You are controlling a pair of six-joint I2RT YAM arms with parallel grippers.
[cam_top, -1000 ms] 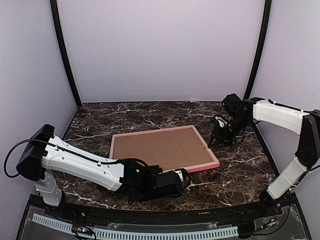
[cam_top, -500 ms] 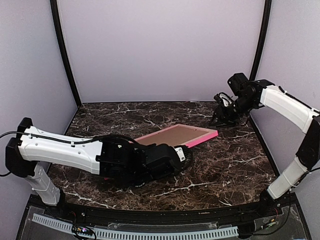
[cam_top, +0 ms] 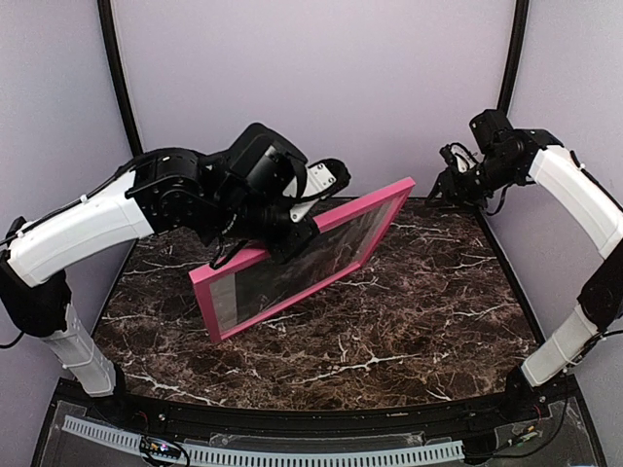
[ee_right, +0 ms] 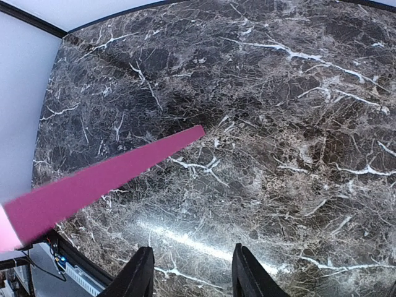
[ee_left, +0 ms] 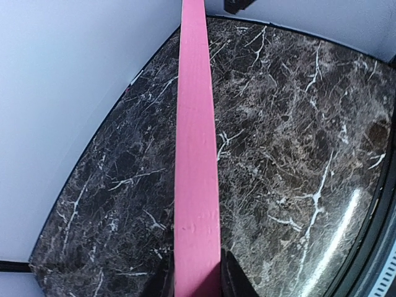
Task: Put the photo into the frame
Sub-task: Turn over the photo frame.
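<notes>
Left gripper [ee_left: 197,281]: black fingers pinched narrow on one rail of the frame, gripping it.
Frame [cam_top: 362,204]: large, thin-railed, pink wooden rectangle, lifted and tilted left of centre, its right corner highest. The face is dark with glare, so no print can be made out.
Table [cam_top: 438,311]: dark brown marble, white-veined.
Right gripper [ee_right: 193,275]: raised at far right, fingers partly apart, holding nothing.

Soft, even light fills the enclosure, bright on the pale walls [cam_top: 311,88]. The glossy worktop [cam_top: 438,321] shows white glare streaks near its front edge in both wrist views. The frame [ee_right: 105,179] blurs at its near end. In the top view, the posts [cam_top: 122,107] behind the worktop bow outward.
</notes>
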